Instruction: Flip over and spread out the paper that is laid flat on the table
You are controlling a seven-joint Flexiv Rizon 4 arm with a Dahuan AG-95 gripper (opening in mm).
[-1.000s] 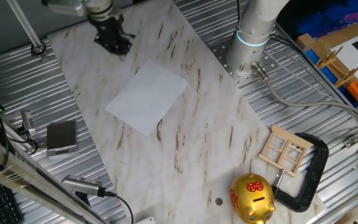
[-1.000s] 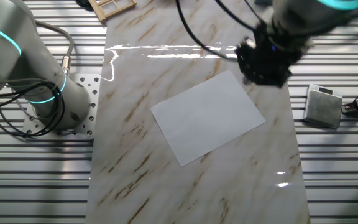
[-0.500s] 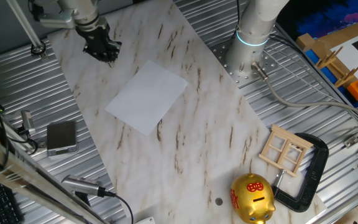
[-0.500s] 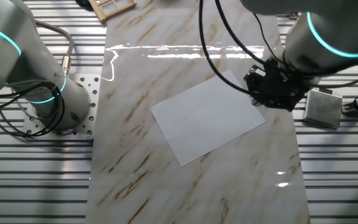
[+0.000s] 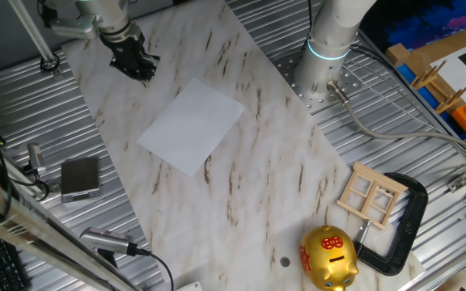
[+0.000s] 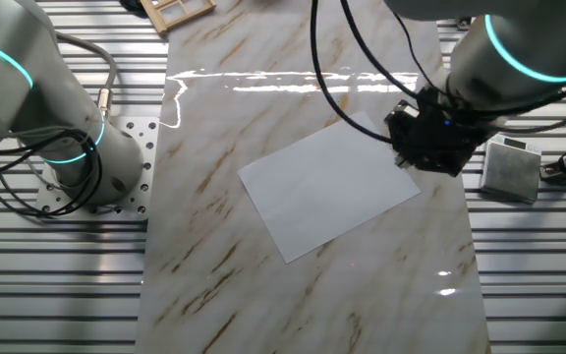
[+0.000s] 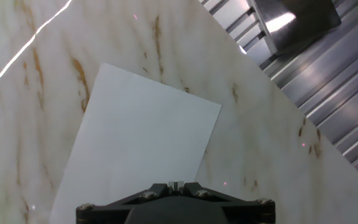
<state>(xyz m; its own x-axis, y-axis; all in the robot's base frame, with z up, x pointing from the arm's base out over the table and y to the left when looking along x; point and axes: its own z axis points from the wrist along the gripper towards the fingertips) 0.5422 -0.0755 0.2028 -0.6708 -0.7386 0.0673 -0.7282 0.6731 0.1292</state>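
Note:
The paper (image 5: 191, 127) is a plain white sheet lying flat on the marble table (image 5: 257, 186), near its middle. It also shows in the other fixed view (image 6: 327, 185) and in the hand view (image 7: 135, 143). My gripper (image 5: 136, 65) hangs above the table, next to the paper's corner on the grey pad's side (image 6: 425, 147). In the hand view its fingertips (image 7: 176, 185) are pressed together over the sheet, close to one edge. It holds nothing. Only part of the sheet is in the hand view.
A small grey square pad (image 5: 80, 177) lies on the ribbed metal beside the table (image 6: 511, 167). A gold piggy bank (image 5: 328, 257), a wooden frame (image 5: 371, 194) and a black clamp (image 5: 403, 226) sit at one end. The arm's base (image 5: 328, 56) stands beside the table.
The gripper has moved from beyond the paper's far corner towards the grey pad's side and lower, then nearly stopped. The paper has not moved.

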